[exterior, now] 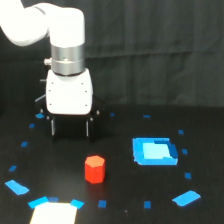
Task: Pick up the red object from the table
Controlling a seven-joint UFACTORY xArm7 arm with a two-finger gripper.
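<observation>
On the table (120,200), a black surface seen in the exterior view, the red object (94,169) stands upright near the front, apart from everything else. Behind it, toward the view's left, the white arm's gripper (70,131) hangs with its two dark fingers spread open, holding nothing. A blue rectangle (155,151) lies to the view's right, a white patch (54,214) at the front edge.

no readable text, labels or numbers anywhere.
</observation>
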